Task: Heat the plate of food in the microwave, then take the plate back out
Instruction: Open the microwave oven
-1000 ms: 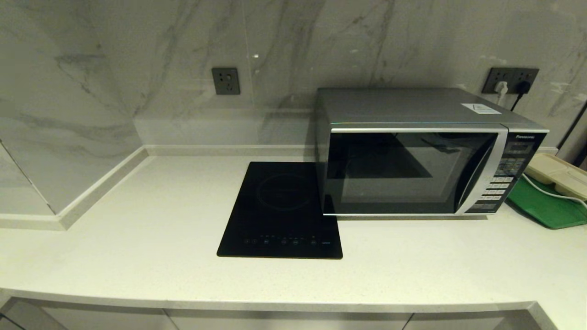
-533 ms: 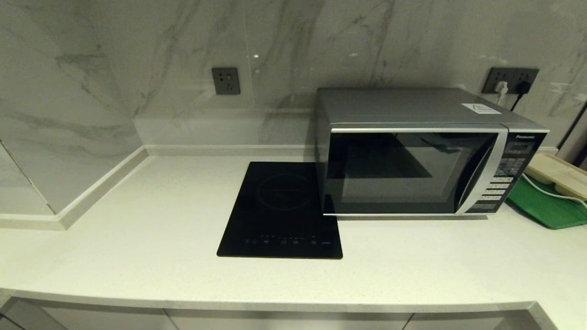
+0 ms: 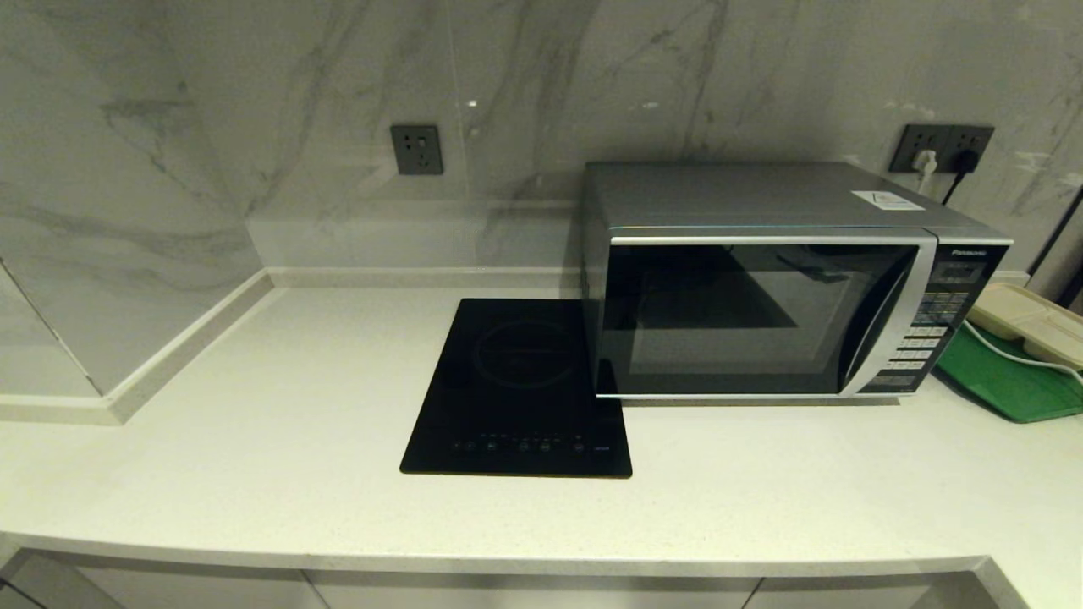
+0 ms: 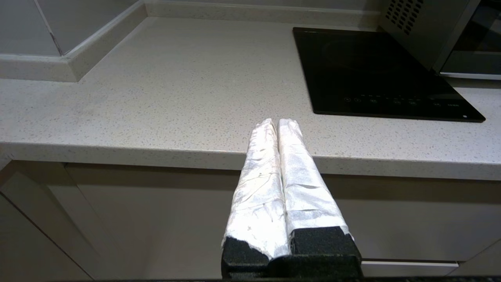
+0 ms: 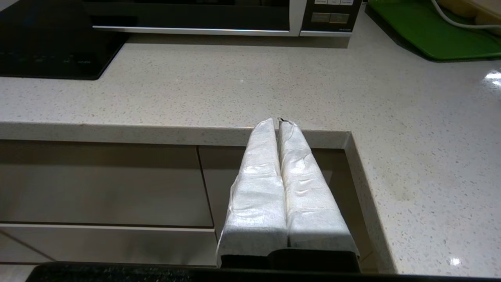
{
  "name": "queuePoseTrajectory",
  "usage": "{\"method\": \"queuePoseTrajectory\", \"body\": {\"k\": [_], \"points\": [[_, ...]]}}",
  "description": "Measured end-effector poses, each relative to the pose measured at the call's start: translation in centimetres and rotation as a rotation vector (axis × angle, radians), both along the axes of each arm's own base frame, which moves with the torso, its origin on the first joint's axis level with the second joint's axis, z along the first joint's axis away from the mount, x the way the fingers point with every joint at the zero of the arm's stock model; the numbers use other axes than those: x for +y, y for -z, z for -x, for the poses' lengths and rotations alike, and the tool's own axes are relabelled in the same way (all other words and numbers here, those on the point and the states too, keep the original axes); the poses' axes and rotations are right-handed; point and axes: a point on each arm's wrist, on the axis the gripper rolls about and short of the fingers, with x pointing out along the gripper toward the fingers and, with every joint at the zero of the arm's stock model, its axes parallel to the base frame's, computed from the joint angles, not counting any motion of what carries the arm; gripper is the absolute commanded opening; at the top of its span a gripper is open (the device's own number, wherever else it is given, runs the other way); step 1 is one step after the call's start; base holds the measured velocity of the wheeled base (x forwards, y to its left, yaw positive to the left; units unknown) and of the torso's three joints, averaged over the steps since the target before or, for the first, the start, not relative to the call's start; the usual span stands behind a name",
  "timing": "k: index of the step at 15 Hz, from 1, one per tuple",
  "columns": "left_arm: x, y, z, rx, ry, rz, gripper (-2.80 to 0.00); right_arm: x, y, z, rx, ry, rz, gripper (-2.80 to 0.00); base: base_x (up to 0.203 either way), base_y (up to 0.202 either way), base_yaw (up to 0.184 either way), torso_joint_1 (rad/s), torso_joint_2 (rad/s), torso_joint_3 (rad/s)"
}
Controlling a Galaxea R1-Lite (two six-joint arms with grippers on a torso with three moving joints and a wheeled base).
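The silver microwave (image 3: 761, 279) stands at the back right of the counter with its dark glass door closed; its keypad panel (image 3: 939, 326) faces me. The lavender plate of food is out of view in every frame. My left gripper (image 4: 277, 122) hangs shut and empty just off the counter's front edge, left of the hob. Further right along that edge, before the microwave's keypad (image 5: 328, 15), my right gripper (image 5: 277, 122) is shut and empty too. Neither arm shows in the head view.
A black glass induction hob (image 3: 520, 389) lies flat against the microwave's left side. A green tray (image 3: 1007, 372) with a cream compartment tray (image 3: 1028, 321) and white cable sits at the far right. Marble walls close off the back and left. Cabinet fronts (image 4: 156, 219) run below the counter.
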Motion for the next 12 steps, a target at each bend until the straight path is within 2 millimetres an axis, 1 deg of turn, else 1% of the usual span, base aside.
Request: {"method": "queuePoseTrajectory", "body": {"k": [12], "points": [[0.00, 0.00, 0.00, 0.000, 0.000, 0.000, -2.80, 0.05, -0.02, 0.01, -0.001, -0.026, 0.001, -2.80, 0.000, 0.000, 0.000, 0.000, 0.00, 0.000]]}}
